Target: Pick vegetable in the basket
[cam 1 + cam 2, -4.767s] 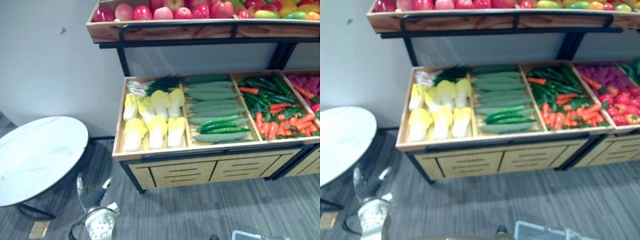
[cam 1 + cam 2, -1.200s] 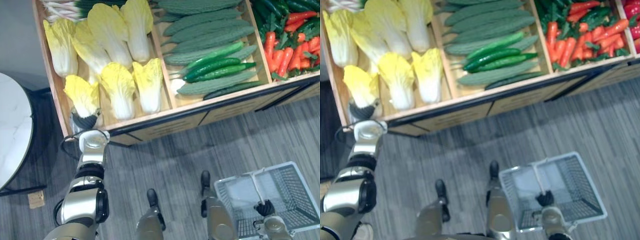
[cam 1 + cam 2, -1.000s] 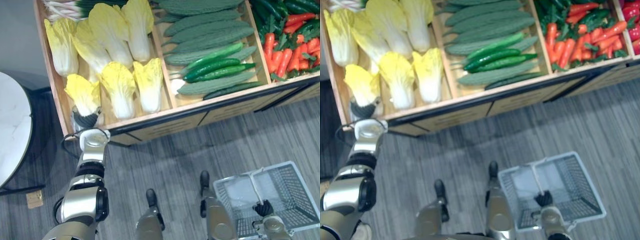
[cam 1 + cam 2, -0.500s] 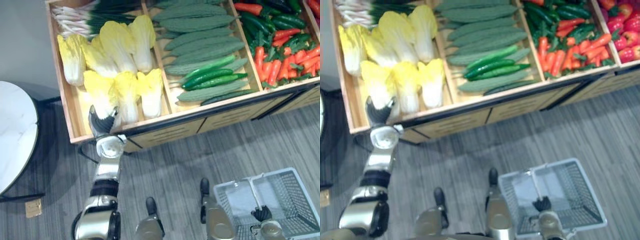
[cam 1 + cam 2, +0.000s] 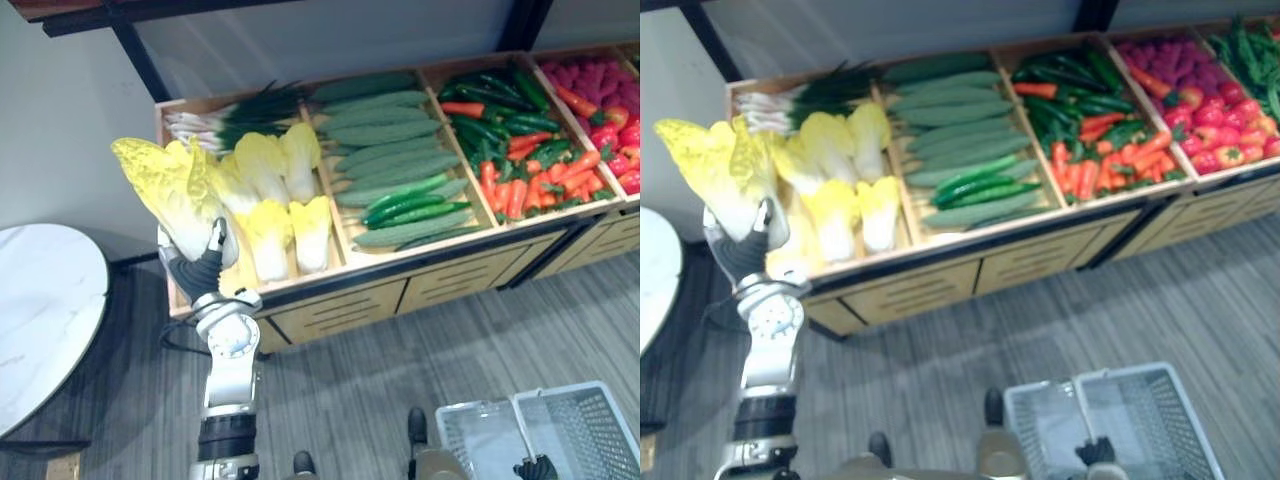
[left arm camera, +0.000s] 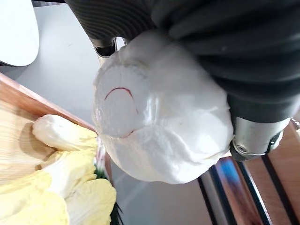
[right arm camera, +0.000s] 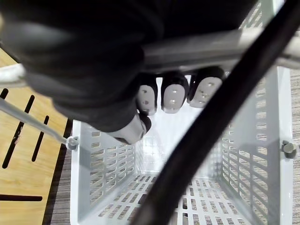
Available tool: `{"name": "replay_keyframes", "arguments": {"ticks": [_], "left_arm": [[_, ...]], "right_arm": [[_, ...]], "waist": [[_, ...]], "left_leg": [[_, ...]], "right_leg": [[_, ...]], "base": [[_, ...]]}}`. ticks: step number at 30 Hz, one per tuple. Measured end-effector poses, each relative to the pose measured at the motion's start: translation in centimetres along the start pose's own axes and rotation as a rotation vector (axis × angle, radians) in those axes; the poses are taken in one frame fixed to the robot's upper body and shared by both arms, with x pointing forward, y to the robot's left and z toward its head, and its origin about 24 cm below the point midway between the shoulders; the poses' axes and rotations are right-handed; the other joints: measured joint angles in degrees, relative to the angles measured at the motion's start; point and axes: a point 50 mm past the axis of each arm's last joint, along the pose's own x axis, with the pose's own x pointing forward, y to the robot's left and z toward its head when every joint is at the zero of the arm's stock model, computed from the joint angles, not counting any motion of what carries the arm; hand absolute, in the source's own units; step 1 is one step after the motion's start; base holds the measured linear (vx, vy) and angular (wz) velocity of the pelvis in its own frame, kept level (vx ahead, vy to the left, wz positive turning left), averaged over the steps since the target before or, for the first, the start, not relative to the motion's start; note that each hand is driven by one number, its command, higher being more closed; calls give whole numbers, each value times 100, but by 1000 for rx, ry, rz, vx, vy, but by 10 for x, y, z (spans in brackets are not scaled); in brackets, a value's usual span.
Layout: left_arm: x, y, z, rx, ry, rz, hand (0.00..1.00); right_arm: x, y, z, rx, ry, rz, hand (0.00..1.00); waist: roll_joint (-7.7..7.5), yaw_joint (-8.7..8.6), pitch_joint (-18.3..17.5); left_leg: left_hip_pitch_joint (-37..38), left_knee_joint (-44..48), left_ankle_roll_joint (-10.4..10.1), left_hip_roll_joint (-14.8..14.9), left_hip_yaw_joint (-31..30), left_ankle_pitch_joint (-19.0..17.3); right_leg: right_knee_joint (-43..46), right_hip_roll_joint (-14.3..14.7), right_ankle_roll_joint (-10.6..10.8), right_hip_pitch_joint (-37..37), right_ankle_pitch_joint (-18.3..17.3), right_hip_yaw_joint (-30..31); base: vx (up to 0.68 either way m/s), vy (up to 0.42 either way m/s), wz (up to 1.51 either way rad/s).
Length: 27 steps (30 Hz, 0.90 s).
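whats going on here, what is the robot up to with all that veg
The left robot hand grips a yellow napa cabbage by its white base and holds it up over the front left corner of the wooden produce bin. The right robot hand is curled round the handle of a grey basket down by the floor. Nothing shows inside the basket, so the cabbage is not yet in it.

Wooden stand (image 5: 400, 290) on grey floor (image 5: 420, 370), bins side by side. Bin at 10 o'clock: cabbages (image 5: 270, 230), with scallions (image 5: 200, 125) along its far edge. Bin at 12: cucumbers (image 5: 390, 165). Bin at 2: carrots (image 5: 520, 190) and green chillies (image 5: 490, 135). Bin at 3: red peppers (image 5: 1215, 125). Round white table (image 5: 40, 310) stands at 8.
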Motion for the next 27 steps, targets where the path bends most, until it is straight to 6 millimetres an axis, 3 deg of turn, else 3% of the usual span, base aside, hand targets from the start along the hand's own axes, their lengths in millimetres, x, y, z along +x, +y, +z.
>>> {"name": "replay_keyframes", "arguments": {"ticks": [6, 12, 15, 17, 19, 23, 25, 26, 27], "left_arm": [[-23, -13, 9, -9, -82, -198, 100], [-52, -11, -7, 47, -69, -492, 100], [-64, -16, -11, -18, -37, -643, 100], [-75, -26, -9, -117, 1, -745, 100], [-83, -32, -8, -159, 16, -818, 100], [-98, -48, -10, -185, 34, -965, 100], [-101, -48, -11, -168, 27, -1003, 100], [-96, -46, -12, -149, 17, -1000, 100], [-95, -46, -12, -148, 16, -994, 100]], "right_arm": [[-6, 5, -18, 16, 52, 26, 100], [-5, 0, -18, -14, 43, 27, 100], [-3, -9, -17, -45, 34, 24, 100], [-1, -20, -16, -57, 24, 2, 100], [-1, -22, -12, -51, -2, -6, 100], [-5, -16, 0, -22, -97, -12, 100], [-9, -5, 2, 0, -115, 5, 100], [-8, 3, 7, 12, -120, 26, 100], [-9, 4, 4, 12, -111, 30, 100]], "waist": [[-41, 89, -242], [10, 71, -353], [66, 60, -391], [132, -52, -371], [132, -69, -363], [15, -164, -303], [-118, -299, -306], [-17, -341, -226], [-16, -344, -185]], "left_leg": [[114, -22, 7, 17, 76, -19], [278, 37, -13, 40, 310, -151], [104, 768, 7, 157, 324, -580], [-66, 1546, 32, 309, 321, -1038], [-29, 1832, 62, 333, 459, -1235], [-275, 2555, 276, 303, 1167, -1740], [-460, 2786, 493, 331, 1684, -1898], [-462, 2651, 676, 565, 2252, -1728], [-421, 2531, 685, 590, 2403, -1635]], "right_leg": [[-13, 31, 8, 65, 5, 40], [-72, 80, 9, 120, 4, 209], [-6, 102, 24, 145, -16, 306], [344, 143, 87, 143, -196, 397], [713, 153, 128, -22, -317, 624], [848, 124, 320, -515, -44, 1424], [287, 147, 138, -760, 836, 1529], [402, 235, -509, -898, 991, 423], [809, 216, -808, -974, 569, -93]], "base": [[24, 2, -6], [14, 3, -19], [28, 19, -17], [-1, 60, -12], [-41, 147, -51], [-172, 168, -99], [-271, 174, -146], [-213, 106, -141], [-215, 119, -135]]}}
